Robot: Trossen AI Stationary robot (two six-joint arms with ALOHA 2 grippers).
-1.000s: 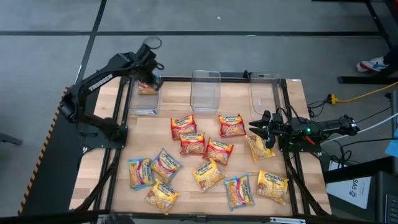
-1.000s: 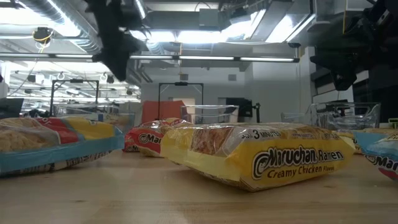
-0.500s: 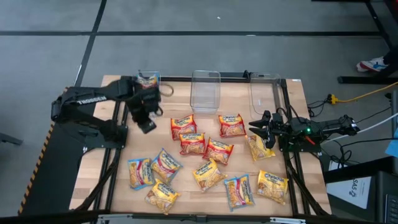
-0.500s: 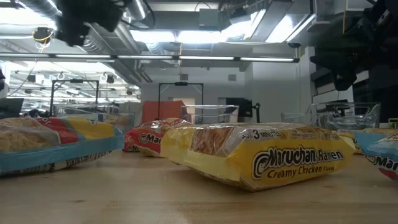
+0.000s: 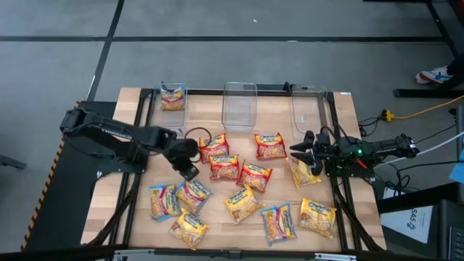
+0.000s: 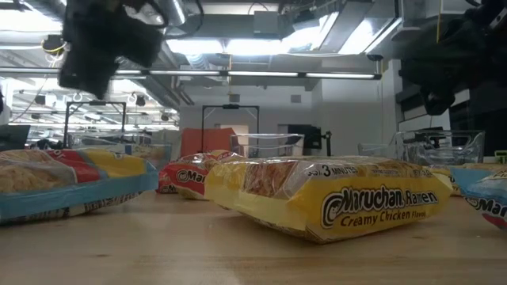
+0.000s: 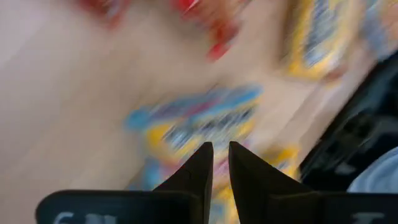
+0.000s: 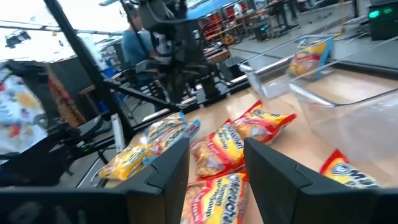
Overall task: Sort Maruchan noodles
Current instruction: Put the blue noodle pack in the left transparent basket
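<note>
From above, my left gripper (image 5: 190, 171) hung over the left of the table (image 5: 341, 145), above a blue packet (image 5: 193, 192), with the other Maruchan noodles (image 5: 239, 181) scattered around and one packet (image 5: 172, 97) already in the left clear bin (image 5: 161, 109). My right gripper (image 5: 299, 150) waited just beside a yellow packet (image 5: 301, 172).

At table height, a Creamy Chicken packet (image 6: 333, 198) filled the foreground.

My left wrist showed my fingers (image 7: 200, 165) nearly touching, empty; I judged I should spread them before descending and centre on the blue packet.

My right wrist showed my fingers (image 8: 171, 168) parted, holding nothing.
</note>
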